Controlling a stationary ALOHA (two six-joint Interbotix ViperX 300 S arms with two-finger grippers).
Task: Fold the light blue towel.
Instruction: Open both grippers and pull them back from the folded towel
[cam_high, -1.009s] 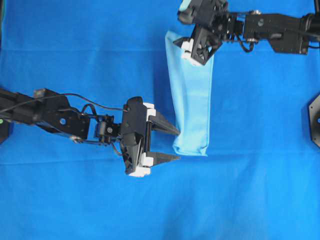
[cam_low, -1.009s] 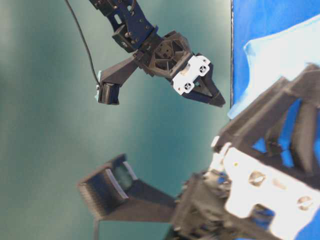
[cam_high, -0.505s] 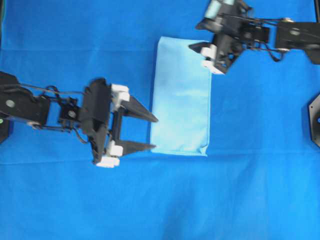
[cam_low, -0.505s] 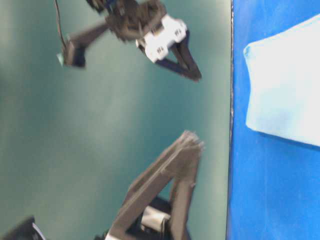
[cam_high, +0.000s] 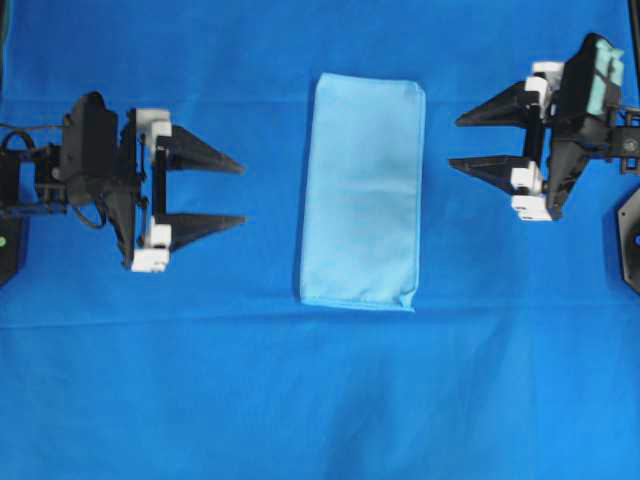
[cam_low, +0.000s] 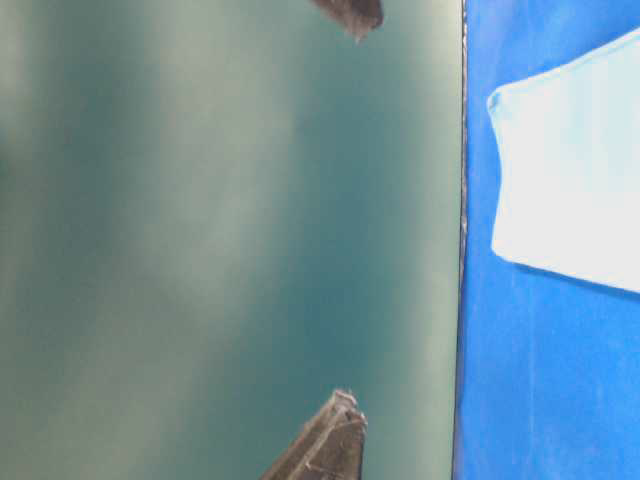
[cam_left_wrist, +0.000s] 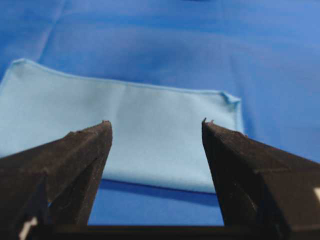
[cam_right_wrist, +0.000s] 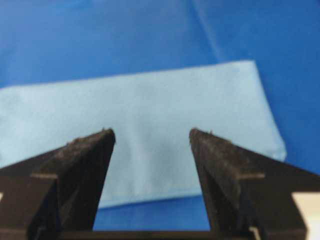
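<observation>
- Both grippers stood with jaws spread wide and empty: the left gripper (cam_high: 240, 192) to one side of the light blue towel (cam_high: 362, 190), the right gripper (cam_high: 455, 142) to the other, each well apart from the cloth with its fingertips pointed toward it.
- Folded into a tall, narrow rectangle, the light blue towel lay flat at the middle of the deep blue sheet (cam_high: 320, 400), its long sides running up and down the overhead view.
- Its surface appeared smooth and pale, with a thin stitched hem along the top edge and down the right-hand edge; the bottom right corner was slightly puckered.
- Seen from the left wrist camera, the towel (cam_left_wrist: 150, 135) lay beyond the dark fingers (cam_left_wrist: 80, 165), with a small curl at its far right corner.
- From the right wrist camera, the cloth (cam_right_wrist: 150, 120) filled the space beyond the parted fingers (cam_right_wrist: 220, 170), its edges straight.
- At table level, only one end of the towel (cam_low: 570, 180) and two dark fingertips showed, one at the top, one at the bottom.
- Bare sheet surrounded the towel on every side, wider below it than above; the sheet showed soft creases.
</observation>
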